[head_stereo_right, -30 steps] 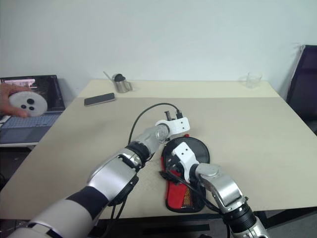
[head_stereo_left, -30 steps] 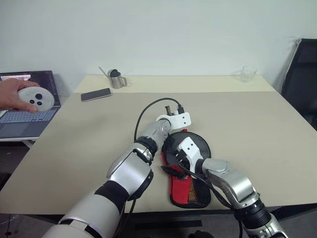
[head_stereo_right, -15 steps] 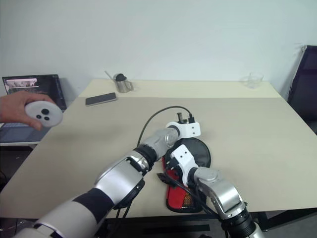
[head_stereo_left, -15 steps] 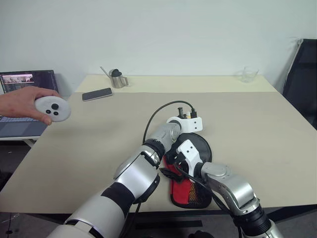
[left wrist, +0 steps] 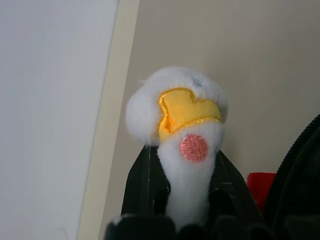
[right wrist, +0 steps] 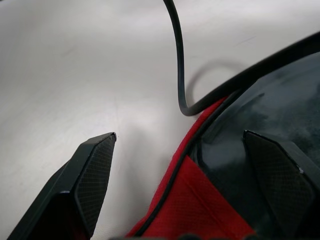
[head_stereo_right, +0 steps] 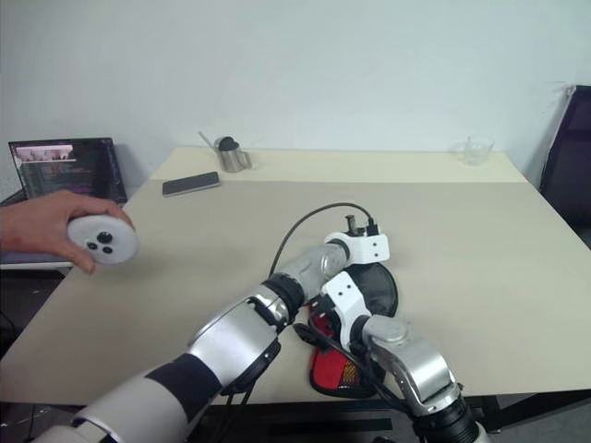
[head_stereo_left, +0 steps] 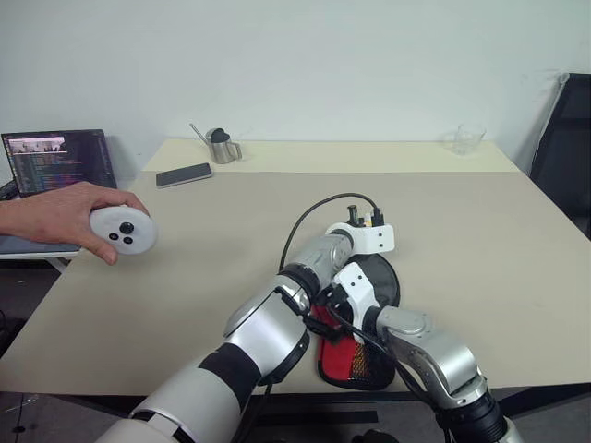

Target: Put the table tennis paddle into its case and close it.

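The left gripper [left wrist: 186,200] is pinching the white fluffy charm [left wrist: 176,112] of the case [head_stereo_left: 355,355], evidently the zip pull. The right gripper [right wrist: 192,180] is standing wide open, one finger on the table [head_stereo_left: 443,212], the other over the case's black round end. No paddle is visible; it is probably already inside. The step looks like zipping shut. To do it well, the pull should be following the curved edge, low and steady, while the right gripper is pressing the case flat so it is not dragging along.
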`<state>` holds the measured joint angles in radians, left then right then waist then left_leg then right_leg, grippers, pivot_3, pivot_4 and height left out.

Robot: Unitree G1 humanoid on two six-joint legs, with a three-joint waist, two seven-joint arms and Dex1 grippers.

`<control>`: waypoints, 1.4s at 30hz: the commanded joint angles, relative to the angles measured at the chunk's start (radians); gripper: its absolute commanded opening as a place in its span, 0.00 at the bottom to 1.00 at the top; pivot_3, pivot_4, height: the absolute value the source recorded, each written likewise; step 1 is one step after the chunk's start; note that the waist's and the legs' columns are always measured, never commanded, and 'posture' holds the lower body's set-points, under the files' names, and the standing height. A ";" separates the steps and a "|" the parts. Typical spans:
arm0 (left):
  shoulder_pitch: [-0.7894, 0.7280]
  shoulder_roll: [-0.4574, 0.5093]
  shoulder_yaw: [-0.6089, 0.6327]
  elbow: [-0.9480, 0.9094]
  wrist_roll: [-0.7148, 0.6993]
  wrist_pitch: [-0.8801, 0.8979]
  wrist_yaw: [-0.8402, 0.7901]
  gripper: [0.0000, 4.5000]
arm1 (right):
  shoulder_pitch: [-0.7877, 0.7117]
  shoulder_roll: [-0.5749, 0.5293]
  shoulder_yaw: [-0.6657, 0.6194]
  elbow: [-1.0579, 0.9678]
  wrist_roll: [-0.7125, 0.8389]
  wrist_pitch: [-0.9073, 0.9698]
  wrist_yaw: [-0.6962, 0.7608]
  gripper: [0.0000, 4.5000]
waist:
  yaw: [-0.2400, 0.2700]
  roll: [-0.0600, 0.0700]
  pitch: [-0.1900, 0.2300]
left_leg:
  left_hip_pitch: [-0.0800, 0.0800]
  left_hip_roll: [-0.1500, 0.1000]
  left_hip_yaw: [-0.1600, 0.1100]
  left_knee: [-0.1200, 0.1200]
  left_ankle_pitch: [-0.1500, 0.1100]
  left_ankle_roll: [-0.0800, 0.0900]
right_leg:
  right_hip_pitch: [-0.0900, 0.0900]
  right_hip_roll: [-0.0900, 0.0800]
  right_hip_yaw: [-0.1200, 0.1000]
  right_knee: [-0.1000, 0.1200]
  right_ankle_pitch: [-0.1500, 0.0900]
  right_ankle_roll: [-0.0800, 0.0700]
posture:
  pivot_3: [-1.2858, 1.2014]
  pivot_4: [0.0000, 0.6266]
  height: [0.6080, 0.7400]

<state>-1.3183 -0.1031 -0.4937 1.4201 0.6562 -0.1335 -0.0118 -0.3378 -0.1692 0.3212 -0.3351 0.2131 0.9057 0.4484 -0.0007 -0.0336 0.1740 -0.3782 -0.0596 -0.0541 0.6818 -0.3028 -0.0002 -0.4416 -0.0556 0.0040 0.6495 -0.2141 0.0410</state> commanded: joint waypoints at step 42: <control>0.020 0.234 0.370 -0.350 -0.523 0.047 -0.974 0.98 | 0.007 -0.720 -0.453 -0.060 0.312 -0.142 0.560 1.00 | -0.004 0.000 -0.006 | 0.003 0.002 0.002 0.000 -0.002 0.005 | 0.004 0.000 0.000 0.000 0.000 0.000 | 0.52 0.24 1.00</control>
<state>-1.3105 0.1154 -0.1568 1.1508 0.2028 -0.1666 -0.8909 -0.2952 -0.8813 -0.0966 -0.4290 0.5366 0.8033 1.0214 -0.0044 -0.0339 0.1684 -0.3740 -0.0578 -0.0517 0.6821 -0.3051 0.0045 -0.4367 -0.0551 0.0045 0.6494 -0.2141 0.0415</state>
